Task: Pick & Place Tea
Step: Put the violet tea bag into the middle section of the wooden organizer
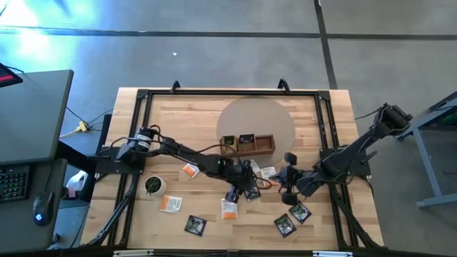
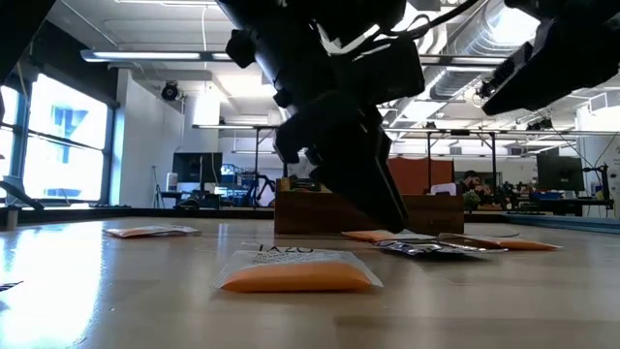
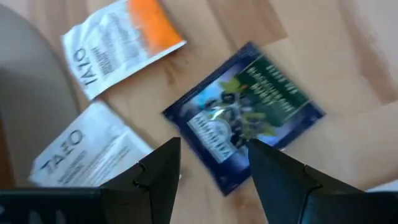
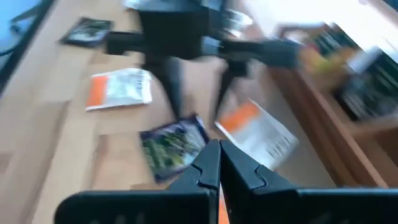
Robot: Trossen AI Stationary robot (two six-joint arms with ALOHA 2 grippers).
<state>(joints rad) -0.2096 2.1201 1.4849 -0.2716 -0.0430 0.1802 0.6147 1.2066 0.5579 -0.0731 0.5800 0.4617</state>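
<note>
- Wooden table (image 1: pixel 178 114): still carried most of the tea, loose packets spread along its near edge and middle.
- Three-compartment wooden tray (image 1: pixel 247 144): stood at the middle, toward the far edge; held some packets already, count not readable.
- Left gripper (image 3: pixel 211 168): reached to table centre, fingers apart, straddling a dark blue-green tea packet (image 3: pixel 245 112) lying flat; not yet clamped.
- Right gripper (image 4: pixel 219 163): hovered near the middle toward the right edge, fingers pressed together, holding nothing.
- White-and-orange Tazo packets (image 3: pixel 121 43): lay just beside the dark one.
- Judged partly done; many packets left to place.
</note>
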